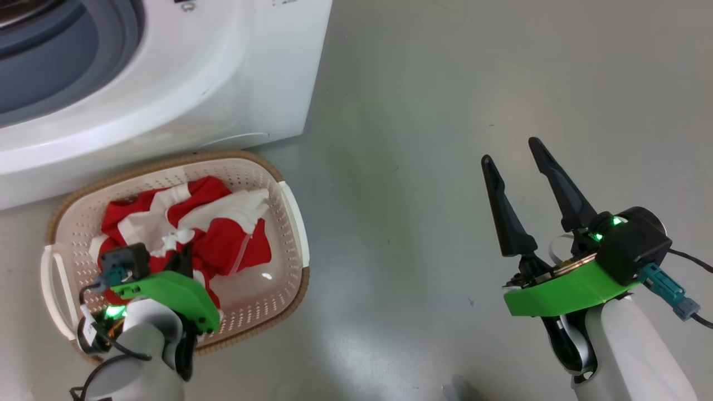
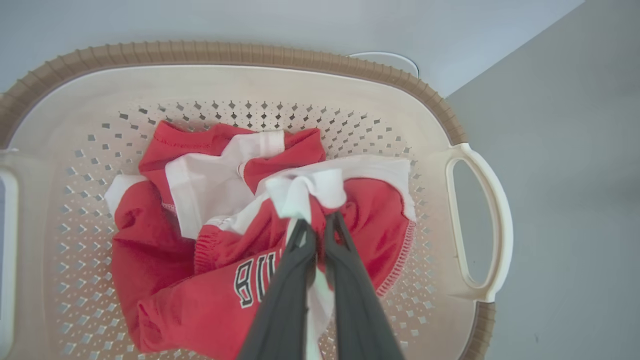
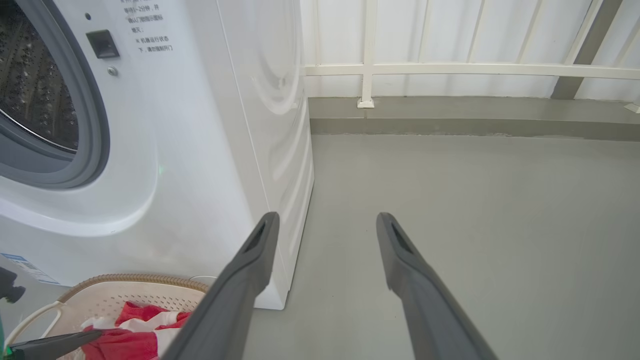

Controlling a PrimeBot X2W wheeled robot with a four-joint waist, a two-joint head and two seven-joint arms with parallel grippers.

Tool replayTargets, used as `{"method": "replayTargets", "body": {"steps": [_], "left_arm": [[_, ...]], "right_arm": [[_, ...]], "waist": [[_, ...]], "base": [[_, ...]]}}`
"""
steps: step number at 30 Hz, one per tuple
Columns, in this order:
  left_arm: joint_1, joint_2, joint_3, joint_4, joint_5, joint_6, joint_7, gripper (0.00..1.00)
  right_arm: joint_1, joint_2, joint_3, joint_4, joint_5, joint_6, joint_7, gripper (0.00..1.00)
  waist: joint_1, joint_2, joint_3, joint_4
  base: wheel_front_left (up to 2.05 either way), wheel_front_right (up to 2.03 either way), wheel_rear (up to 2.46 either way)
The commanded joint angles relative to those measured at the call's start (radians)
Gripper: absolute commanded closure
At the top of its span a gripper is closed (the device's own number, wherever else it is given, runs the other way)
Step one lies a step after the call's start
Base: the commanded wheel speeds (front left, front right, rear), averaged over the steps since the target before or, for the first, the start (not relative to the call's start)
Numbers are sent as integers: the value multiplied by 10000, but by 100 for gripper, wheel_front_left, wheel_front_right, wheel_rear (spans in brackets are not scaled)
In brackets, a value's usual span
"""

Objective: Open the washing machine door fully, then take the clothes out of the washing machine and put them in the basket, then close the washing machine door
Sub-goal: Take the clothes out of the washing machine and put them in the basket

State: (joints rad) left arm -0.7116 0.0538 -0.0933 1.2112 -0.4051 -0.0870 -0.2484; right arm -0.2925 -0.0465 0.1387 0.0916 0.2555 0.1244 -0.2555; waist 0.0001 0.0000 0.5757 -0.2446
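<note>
The big white front-loading washing machine point(image 1: 167, 83) runs off the picture's top and left edges. Dark lettering on the crumpled red-and-white jersey point(image 2: 165, 280) is half covered. A green plastic bracket point(image 1: 167, 292) mostly hides the left end effector point(image 1: 182, 257).

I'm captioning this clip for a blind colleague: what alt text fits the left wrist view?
The left gripper, shut, pinches a white fold of the red and white clothes lying in the cream basket with a brown rim. Grey floor lies to the basket's right in this view.
</note>
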Motion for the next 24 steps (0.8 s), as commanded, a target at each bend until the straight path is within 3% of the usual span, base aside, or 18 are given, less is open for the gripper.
{"method": "replayTargets", "body": {"steps": [1,11,24], "left_arm": [[121,227,257,-295,27,148,-132,0],[833,97,251,-995,378,481,-133,0],[1922,16,560,-3261,874,676,-133,0]], "right_arm": [[27,-37,175,-161,100,63,-63,0],[178,-37,127,112,-97,63,-63,0],[575,-37,-79,288,-410,63,-63,0]], "waist": [[-1,0,-63,20],[-1,0,-740,198],[-1,0,-1938,588]], "base": [[0,0,0],[0,0,0],[0,0,0]]}}
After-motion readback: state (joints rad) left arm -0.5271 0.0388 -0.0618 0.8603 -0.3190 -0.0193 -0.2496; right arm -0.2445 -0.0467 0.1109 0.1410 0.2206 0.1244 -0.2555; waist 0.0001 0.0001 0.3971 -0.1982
